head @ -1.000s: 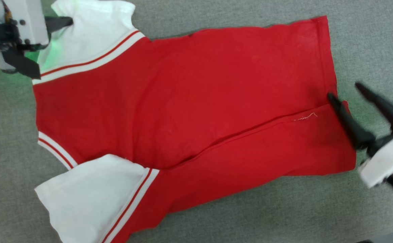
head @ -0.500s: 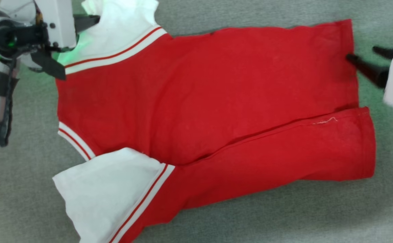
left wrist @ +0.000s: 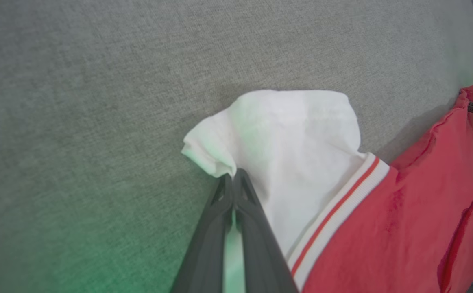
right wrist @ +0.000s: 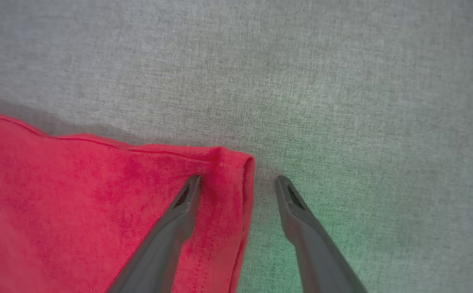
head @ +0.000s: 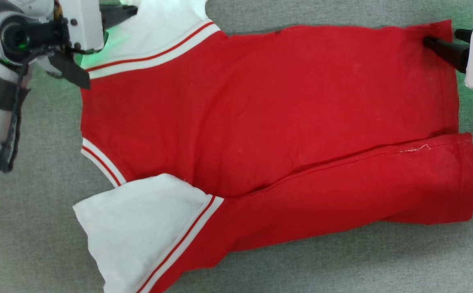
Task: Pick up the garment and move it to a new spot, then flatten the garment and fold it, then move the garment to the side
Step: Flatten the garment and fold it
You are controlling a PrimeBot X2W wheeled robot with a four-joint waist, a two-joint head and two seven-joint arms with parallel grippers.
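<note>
The garment (head: 285, 106), a red T-shirt with white sleeves and striped trim, lies spread on the grey surface, its near side folded over along its length. My left gripper (head: 132, 10) is at the top left, shut on the edge of the far white sleeve (left wrist: 285, 134); in the left wrist view its gripper (left wrist: 233, 179) pinches that cloth. My right gripper (head: 441, 36) is open at the far hem corner (right wrist: 228, 162). One of its fingers (right wrist: 187, 199) rests on the red fabric, the other on the grey surface beside it.
A grey woven cloth surface (head: 342, 268) surrounds the garment on all sides. The near white sleeve (head: 138, 228) lies flat at the lower left. Green light from the wrists tints the surface near both grippers.
The camera has shifted, so the whole picture slid right. My right gripper moved along the hem from its middle to the far corner. The left gripper stayed shut on the sleeve.
</note>
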